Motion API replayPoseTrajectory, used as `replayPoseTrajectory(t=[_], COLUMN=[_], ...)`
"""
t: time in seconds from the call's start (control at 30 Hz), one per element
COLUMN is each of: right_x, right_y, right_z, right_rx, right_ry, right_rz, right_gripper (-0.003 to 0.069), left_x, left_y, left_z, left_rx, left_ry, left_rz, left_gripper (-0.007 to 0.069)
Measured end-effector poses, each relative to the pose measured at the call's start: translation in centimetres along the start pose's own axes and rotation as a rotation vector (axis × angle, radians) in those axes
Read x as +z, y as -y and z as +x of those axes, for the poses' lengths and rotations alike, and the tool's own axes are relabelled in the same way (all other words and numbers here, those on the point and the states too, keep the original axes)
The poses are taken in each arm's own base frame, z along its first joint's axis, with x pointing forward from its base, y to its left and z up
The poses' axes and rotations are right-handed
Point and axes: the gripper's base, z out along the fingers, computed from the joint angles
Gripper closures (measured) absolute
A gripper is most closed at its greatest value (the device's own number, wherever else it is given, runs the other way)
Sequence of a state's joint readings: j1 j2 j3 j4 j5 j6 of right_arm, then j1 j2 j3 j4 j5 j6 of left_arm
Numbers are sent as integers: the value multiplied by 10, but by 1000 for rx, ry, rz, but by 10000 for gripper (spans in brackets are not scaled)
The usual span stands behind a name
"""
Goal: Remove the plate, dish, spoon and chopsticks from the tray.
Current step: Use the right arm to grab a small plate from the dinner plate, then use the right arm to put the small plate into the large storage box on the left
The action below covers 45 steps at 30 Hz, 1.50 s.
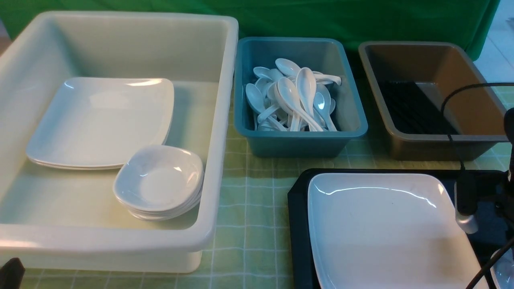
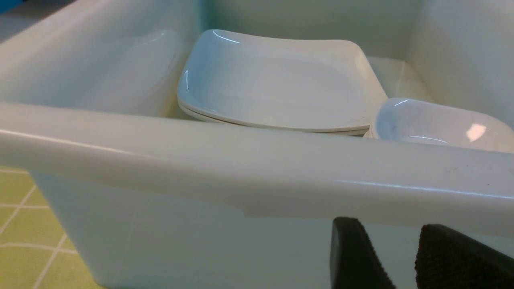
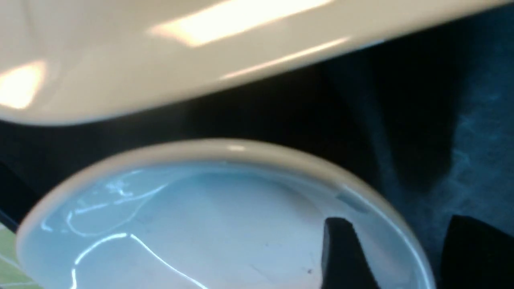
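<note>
Your right tool (image 3: 401, 237) stands released. Its two black fingers (image 3: 345, 257) are apart and straddle the rim of the small deep glossy white dish (image 3: 200, 216), one over the dish's hollow and the other outside it, above the big flat black textured plastic tray (image 3: 461, 120). That dish sits at the tray's near right corner, just beside the large glossy white squarish plate (image 1: 385, 228), which lies flat on the tray and covers most of it. The tray rests at the near right of the table (image 1: 249, 208), on its green checked cloth. Your left tool (image 2: 391, 245) is also released, with nothing between its fingers. It is low at the near left, just outside the near wall of the big white plastic tub (image 2: 241, 172). Inside the tub you have a stack of white square plates (image 1: 100, 120) toward the far left and a stack of small white dishes (image 1: 158, 180) nearer, just beside it. Beyond the tray, the teal plastic bin (image 1: 297, 144) holds a heap of white soup spoons (image 1: 297, 100). To its right, the brown plastic bin (image 1: 437, 148) holds thin black chopsticks (image 1: 413, 108).
</note>
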State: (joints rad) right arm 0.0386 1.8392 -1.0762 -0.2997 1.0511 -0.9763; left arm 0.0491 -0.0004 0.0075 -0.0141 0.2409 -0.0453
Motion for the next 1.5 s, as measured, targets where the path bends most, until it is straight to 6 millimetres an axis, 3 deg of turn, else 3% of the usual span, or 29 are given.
replayPoseTrajectory(t=[0.07,0.23,0.43,0.57,0.9,1.03,1.17,1.33,1.4,1.43,1.5], right_x=[4,4,-2,-27,-85,-122,-172,-243,-270,-287,-303], right_y=[0,-4,-7,-15,-35,-42,-42,-53,-62,-69,-79], right_z=[-1,2,6,16,41,55,61,33,9,-14,-48], right_rx=[-9,-21,-21,22,179,247,358,347,308,273,216], right_ry=[-4,-39,-61,-36,91,158,332,687,822,902,964], right_rz=[-11,-65,-83,-45,155,252,350,366,334,304,258], right_gripper=[349,510,540,601,630,631,631,631,631,631,631], left_x=[0,0,0,0,0,0,0,0,0,0,0], left_y=[0,0,0,0,0,0,0,0,0,0,0], left_z=[0,0,0,0,0,0,0,0,0,0,0], left_rx=[1,1,-1,-1,-1,-1,1,1,1,1,1], left_ry=[0,0,0,0,0,0,0,0,0,0,0], left_rz=[0,0,0,0,0,0,0,0,0,0,0], left_gripper=[400,400,400,400,400,400,400,400,400,400,400])
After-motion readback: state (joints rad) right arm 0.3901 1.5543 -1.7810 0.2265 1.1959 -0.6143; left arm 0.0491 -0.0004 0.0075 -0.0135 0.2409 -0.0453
